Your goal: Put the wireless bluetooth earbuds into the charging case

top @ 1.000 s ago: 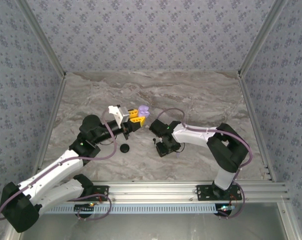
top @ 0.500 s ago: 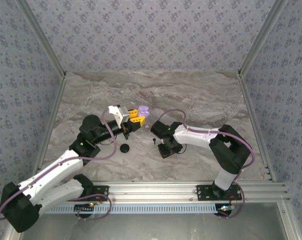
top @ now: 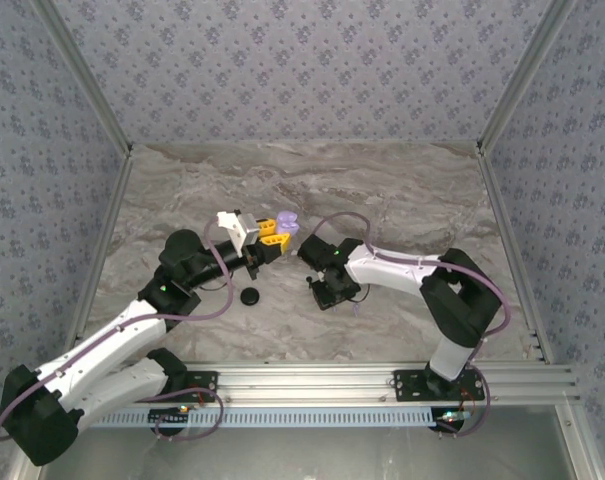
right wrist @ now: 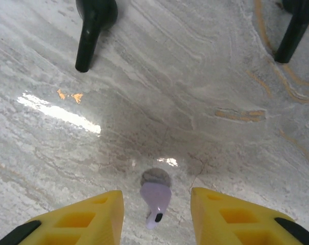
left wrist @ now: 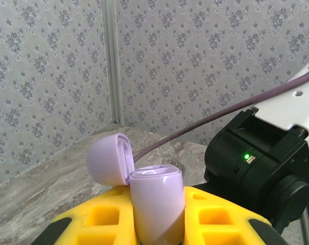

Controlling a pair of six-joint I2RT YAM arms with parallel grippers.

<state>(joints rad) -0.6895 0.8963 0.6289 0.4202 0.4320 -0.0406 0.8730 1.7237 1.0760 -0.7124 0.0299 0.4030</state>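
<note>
Clamping the open-lidded lavender charging case [left wrist: 155,201], the left gripper [left wrist: 157,227] hides its base. The right gripper [right wrist: 157,217] stands parted, the lavender earbud [right wrist: 155,195] lying between its jaws, touching neither; black earbuds [right wrist: 93,23] at 11 and 1 o'clock are cropped.

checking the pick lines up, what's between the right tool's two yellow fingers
A lavender earbud lies on the marble table between the right tool's yellow fingers, with a gap on each side; the right wrist view shows it.
</note>
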